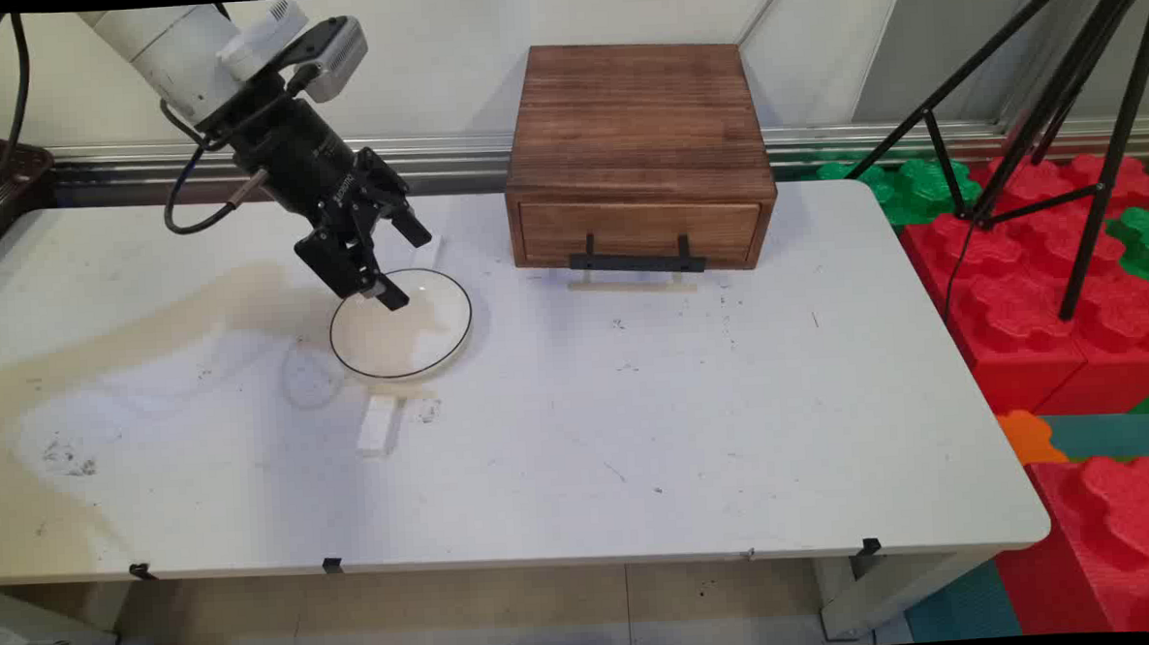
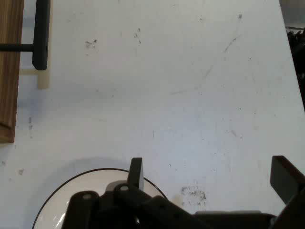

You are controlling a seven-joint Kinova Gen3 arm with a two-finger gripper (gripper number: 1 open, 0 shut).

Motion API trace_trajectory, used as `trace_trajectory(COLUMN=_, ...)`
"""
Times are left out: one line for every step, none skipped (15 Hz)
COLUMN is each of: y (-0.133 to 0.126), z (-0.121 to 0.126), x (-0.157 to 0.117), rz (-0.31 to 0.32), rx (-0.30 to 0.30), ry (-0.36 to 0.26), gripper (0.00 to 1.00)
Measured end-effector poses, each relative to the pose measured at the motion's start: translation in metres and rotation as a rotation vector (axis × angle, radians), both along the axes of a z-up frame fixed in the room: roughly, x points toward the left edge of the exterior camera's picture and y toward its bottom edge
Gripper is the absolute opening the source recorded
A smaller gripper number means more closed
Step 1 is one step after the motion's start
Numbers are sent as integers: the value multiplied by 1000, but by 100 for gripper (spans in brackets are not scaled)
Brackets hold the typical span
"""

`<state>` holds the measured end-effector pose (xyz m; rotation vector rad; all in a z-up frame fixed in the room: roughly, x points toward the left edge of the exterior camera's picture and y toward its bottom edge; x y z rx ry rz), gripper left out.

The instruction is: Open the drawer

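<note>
My end effector (image 1: 393, 267) hovers wide open and empty over the black-rimmed white plate's (image 1: 411, 344) far edge, left of the wooden drawer box (image 1: 637, 145).

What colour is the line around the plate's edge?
Black. The plate is white with a thin black rim line, clearest in the main view, just under the pincer.

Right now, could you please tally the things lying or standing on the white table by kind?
Round white plate with a thin black rim: 1
Small white rectangular blocks: 2
Brown wooden drawer box with a black handle: 1
Total: 4
The open black claw hangs over the plate's far edge.
</note>
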<state>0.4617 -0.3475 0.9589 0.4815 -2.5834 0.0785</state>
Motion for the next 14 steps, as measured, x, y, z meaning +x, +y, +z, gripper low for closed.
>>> trace_trajectory(y=0, z=0, x=0, rz=1, rx=0, ry=-1, gripper=100)
trace_trajectory(y=0, z=0, x=0, rz=1, rx=-1, ry=-1, gripper=100)
trace_trajectory(y=-1, z=1, x=-1, rz=1, rx=-1, ry=-1, gripper=100)
trace_trajectory(y=-2, z=2, x=-1, rz=2, rx=-3, ry=-1, gripper=100)
trace_trajectory(y=-3, z=2, x=-2, rz=2, rx=-5, ry=-2, gripper=100)
trace_trajectory(y=-3, z=3, x=-3, rz=3, rx=-6, ry=-3, gripper=100)
trace_trajectory(y=-4, z=4, x=-3, rz=5, rx=-9, ry=-3, gripper=100)
trace_trajectory(y=-5, z=5, x=-4, rz=6, rx=-11, ry=-3, gripper=100)
trace_trajectory(y=-6, z=7, x=-6, rz=7, rx=-14, ry=-3, gripper=100)
trace_trajectory(y=-9, z=9, x=-8, rz=8, rx=-18, ry=-2, gripper=100)
trace_trajectory(y=-10, z=11, x=-10, rz=10, rx=-22, ry=-2, gripper=100)
trace_trajectory(y=-12, z=12, x=-13, rz=12, rx=-25, ry=-1, gripper=100)
trace_trajectory(y=-13, z=13, x=-15, rz=14, rx=-26, ry=0, gripper=100)
trace_trajectory(y=-15, z=14, x=-18, rz=16, rx=-29, ry=1, gripper=100)
